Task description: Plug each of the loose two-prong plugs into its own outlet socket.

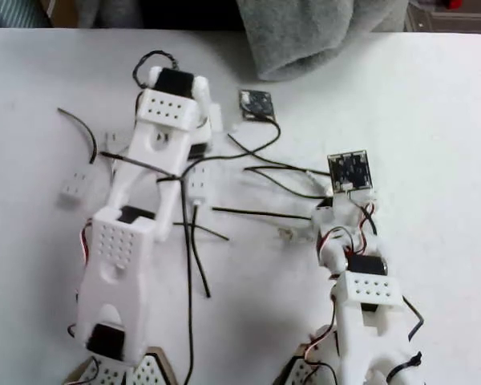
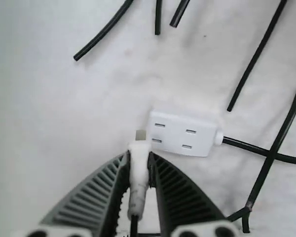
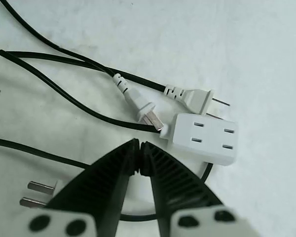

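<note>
**Hazards.** Your left gripper [image 2: 138,159] is gripping the held plug [image 2: 138,173], with the fingers closed narrow on its white body. The plug's prong tip is sitting just beside the near corner of the first outlet block [image 2: 185,134], not over any slot pair. If you are pressing on from this line, the prongs are likely to land on the block's edge or on the table [image 2: 49,123]. The block is lying loose, so a push is likely to slide or tip it. The plug may also twist in the grip.

Your right gripper [image 3: 139,154] is hovering with its fingers shut together and nothing between them. It is near the second outlet block [image 3: 204,138]. The flat white plug [image 3: 195,97] and the slim plug [image 3: 138,104] are lying just beside that block, unplugged. Black cords [image 3: 64,96] are crossing beneath the gripper, so a descent here risks snagging one and dragging a plug off line.

**Obscured items.** The held plug is showing one prong, so its alignment to the slots cannot be judged. The body of a third plug [image 3: 37,193] is hiding behind the right gripper. In the high view the plugs and blocks are too small to match up.
</note>
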`<state>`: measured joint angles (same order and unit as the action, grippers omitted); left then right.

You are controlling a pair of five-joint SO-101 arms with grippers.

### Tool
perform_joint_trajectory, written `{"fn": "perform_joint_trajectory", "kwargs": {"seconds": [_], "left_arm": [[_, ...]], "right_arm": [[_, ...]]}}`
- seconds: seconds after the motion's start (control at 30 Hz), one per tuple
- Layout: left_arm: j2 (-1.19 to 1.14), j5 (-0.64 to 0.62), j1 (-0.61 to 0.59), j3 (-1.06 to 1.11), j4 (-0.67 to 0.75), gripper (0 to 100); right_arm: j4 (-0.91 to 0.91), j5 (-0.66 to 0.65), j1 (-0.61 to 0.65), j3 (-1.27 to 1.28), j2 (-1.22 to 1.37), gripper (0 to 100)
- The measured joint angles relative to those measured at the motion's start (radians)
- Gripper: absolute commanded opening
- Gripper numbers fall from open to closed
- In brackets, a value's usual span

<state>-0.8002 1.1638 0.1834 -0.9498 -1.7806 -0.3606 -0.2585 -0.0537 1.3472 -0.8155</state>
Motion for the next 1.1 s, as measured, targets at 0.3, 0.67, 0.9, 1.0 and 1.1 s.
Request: {"fn": "perform_joint_trajectory", "kwargs": {"seconds": [0.3, 0.67, 0.9, 1.0, 1.1], "left_arm": [[0.089, -0.127, 0.075, 0.000, 0.000, 2], [0.497, -0.356, 0.175, 0.176, -0.003, 2], [0.895, -0.462, 0.284, 0.531, 0.081, 2], [1.076, -0.534, 0.319, 0.701, 0.180, 2], [1.260, -0.592, 0.356, 0.908, 0.302, 2]], "right_arm": [[0.032, 0.000, -0.011, 0.017, -0.002, 1.8], [0.032, 0.000, -0.031, 0.017, -0.002, 1.8], [0.032, 0.000, -0.031, 0.017, -0.002, 1.8], [0.032, 0.000, -0.031, 0.017, -0.002, 1.8], [0.032, 0.000, -0.031, 0.017, -0.002, 1.8]]}}
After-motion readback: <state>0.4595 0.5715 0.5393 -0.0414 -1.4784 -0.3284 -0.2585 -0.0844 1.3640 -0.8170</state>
